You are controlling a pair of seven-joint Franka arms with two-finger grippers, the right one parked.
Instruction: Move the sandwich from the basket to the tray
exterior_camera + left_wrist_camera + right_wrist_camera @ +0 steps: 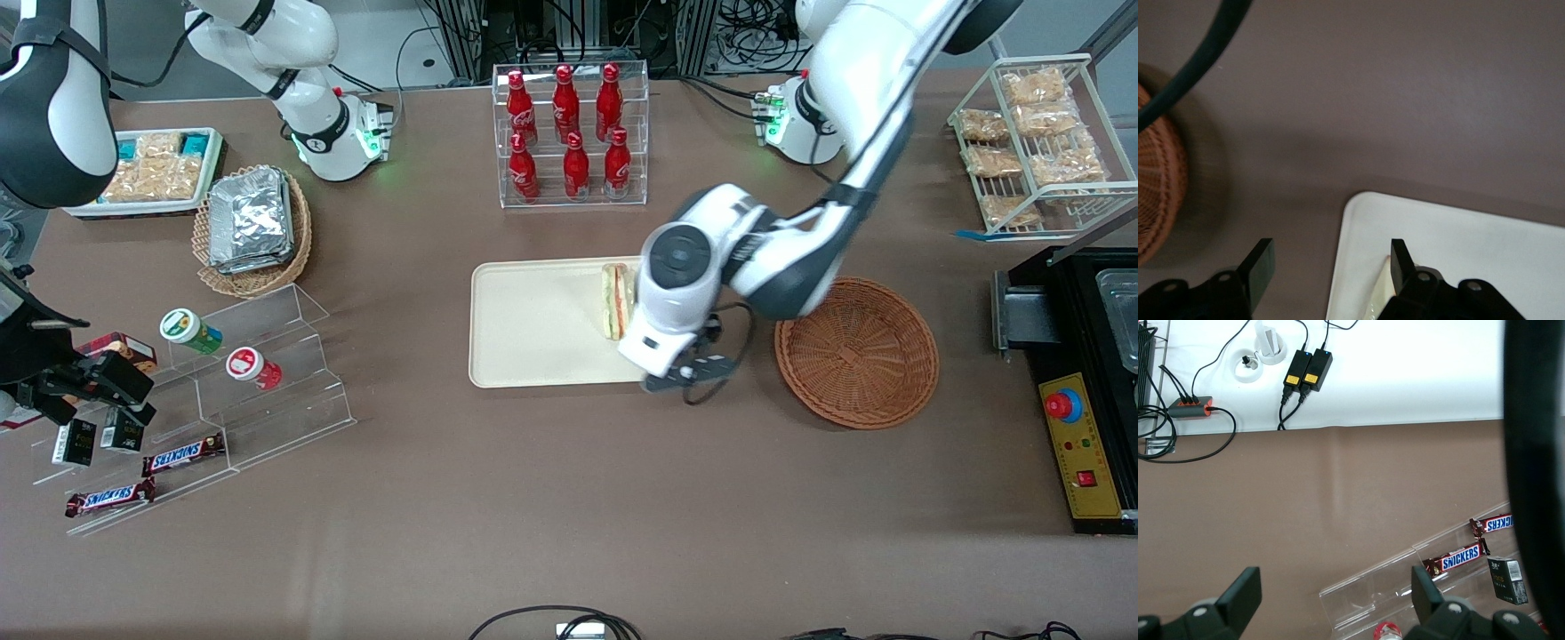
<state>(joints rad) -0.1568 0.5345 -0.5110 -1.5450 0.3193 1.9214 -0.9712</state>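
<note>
The sandwich point(613, 300), a wrapped wedge with layered filling, lies on the cream tray point(533, 324) at its end nearest the basket. The reddish-brown wicker basket point(858, 351) stands empty beside the tray, toward the working arm's end of the table. My gripper point(683, 375) hangs over the tray's edge between sandwich and basket, a little nearer the front camera than the sandwich. In the left wrist view the gripper point(1330, 265) is open with nothing between its fingers. A pale sliver of the sandwich point(1379, 293) shows next to one finger point(1399, 261). The tray's rim point(1345, 220) and the basket point(1158, 193) show there too.
A clear rack of red bottles point(569, 133) stands farther from the front camera than the tray. Toward the parked arm's end are a tan basket of foil packets point(253, 222) and a stepped acrylic stand point(231, 382). A wire snack rack point(1031, 142) and a black control box point(1080, 444) sit at the working arm's end.
</note>
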